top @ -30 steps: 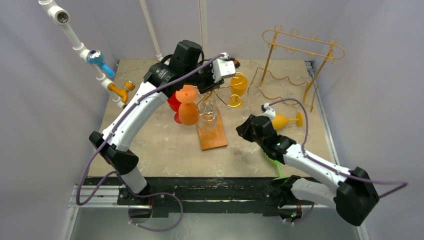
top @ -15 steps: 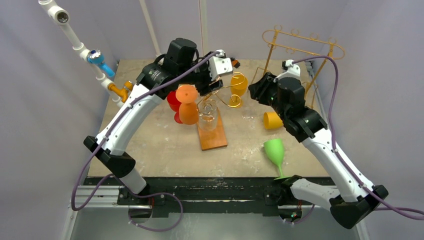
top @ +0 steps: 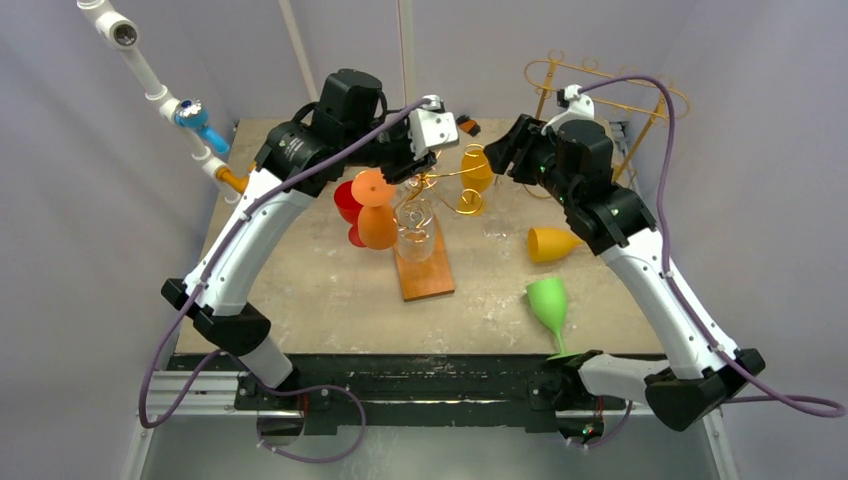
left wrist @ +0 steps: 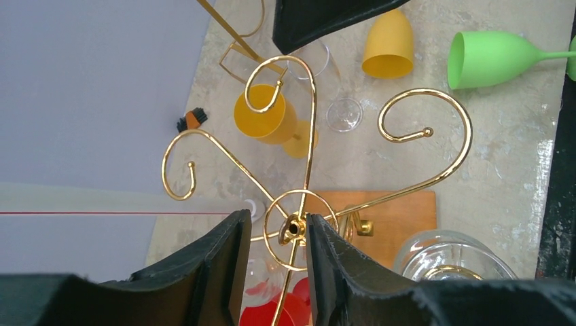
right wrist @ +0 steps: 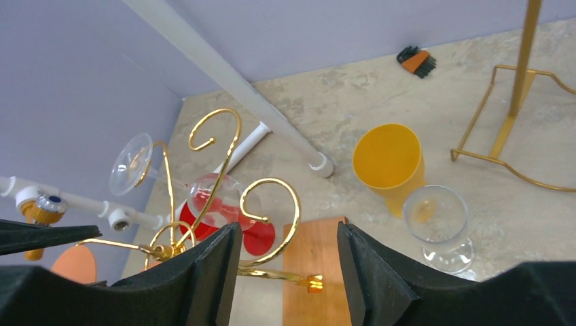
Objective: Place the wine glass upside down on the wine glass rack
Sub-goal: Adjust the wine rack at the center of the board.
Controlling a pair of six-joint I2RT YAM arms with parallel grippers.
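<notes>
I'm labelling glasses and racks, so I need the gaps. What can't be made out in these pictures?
Red glass: top view, mostly behind the orange glass; left wrist view, cut by the bottom edge.
Green glass: left wrist view, foot cut off by the right edge.
Tall rack: top view, lower left part behind the right arm.
Left pincer: left wrist view, straddles the spiral rack at its hub; contact unclear.
</notes>
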